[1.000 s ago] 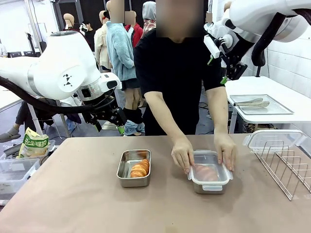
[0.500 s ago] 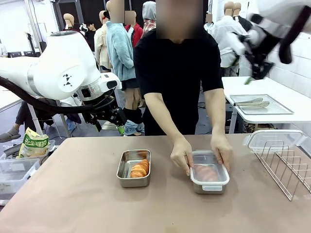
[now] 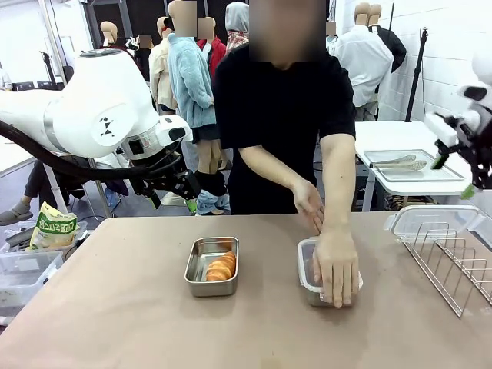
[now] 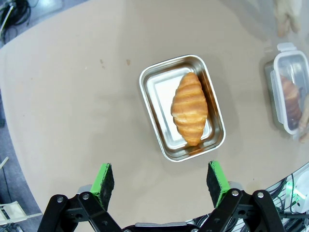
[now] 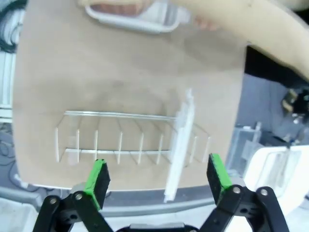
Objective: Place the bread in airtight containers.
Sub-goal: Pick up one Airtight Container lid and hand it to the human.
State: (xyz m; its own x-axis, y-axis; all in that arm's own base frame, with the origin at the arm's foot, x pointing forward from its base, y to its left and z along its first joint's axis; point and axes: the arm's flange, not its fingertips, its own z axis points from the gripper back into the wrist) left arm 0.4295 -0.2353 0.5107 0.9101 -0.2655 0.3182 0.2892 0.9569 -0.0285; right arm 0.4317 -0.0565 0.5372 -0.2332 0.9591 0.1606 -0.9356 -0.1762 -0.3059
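An open steel airtight container [image 3: 211, 267] [image 4: 182, 108] sits left of centre on the tan table and holds one golden bread roll [image 3: 221, 267] [image 4: 190, 108]. Right of it, a second container [image 3: 307, 274] [image 4: 288, 93] wears a clear lid, with bread [image 4: 292, 96] dimly visible through it. The person presses one hand [image 3: 336, 265] flat on that lid and holds the other [image 3: 310, 203] off it, behind the container. My left gripper [image 4: 161, 176] hovers open, high above the open container. My right gripper [image 5: 157, 176] [image 3: 455, 174] is open too, up at the right above the rack.
A wire rack [image 3: 453, 261] [image 5: 130, 140] stands at the table's right edge with a clear lid [image 3: 423, 219] [image 5: 181, 140] leaning in it. A flat steel tray [image 3: 411, 165] with tongs lies on the white side table behind. A snack bag [image 3: 54, 229] and a plastic bin [image 3: 23, 277] sit off the left edge.
My right arm has swung from beside the person's shoulder out to the right and down. The person shifted from gripping the lid's sides to pressing one palm on top.
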